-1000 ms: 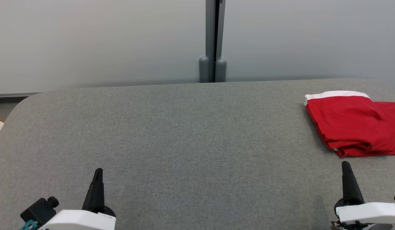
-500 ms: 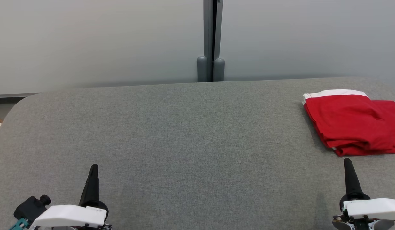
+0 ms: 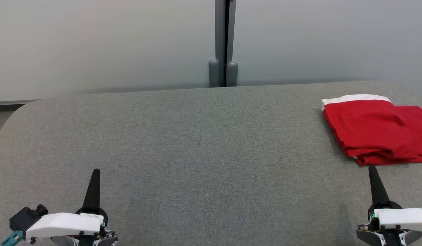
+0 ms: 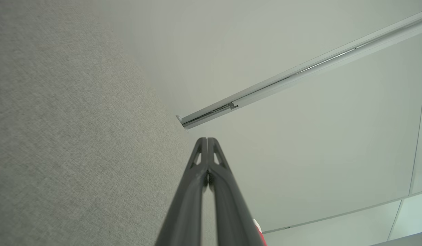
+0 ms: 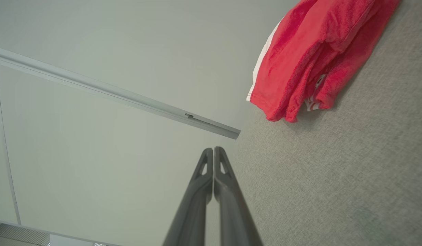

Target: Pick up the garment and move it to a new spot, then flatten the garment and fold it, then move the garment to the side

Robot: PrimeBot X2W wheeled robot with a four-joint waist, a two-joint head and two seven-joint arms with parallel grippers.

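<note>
Supporting table (image 3: 211, 143): broad top covered in grey woven fabric with a fine, even weave; the far corners are rounded.
Wall panels (image 3: 95, 44): smooth, pale grey and matte, standing just behind the table's far edge.
Panel joint (image 3: 223, 37): narrow upright grey strip between two panels, with two round-topped grey caps at its foot.
Garment (image 3: 371, 133): red, soft knit cloth with a white band, folded into a flat, roughly rectangular stack.
Garment place: far right of the table, near its far edge, cut by the right edge of the head view.
Garment axis: the long side seems to run across the table, left to right, though its right end is out of frame.
Garment heading: the white band lies along the side towards the wall; layered folds show at the near left corner.
Left gripper (image 3: 95, 172): two long dark tapered fingers pressed together, holding nothing, over the near left of the table.
Right gripper (image 3: 370, 168): fingers likewise pressed together and empty, the tip close to the garment's near left corner but apart from it.
</note>
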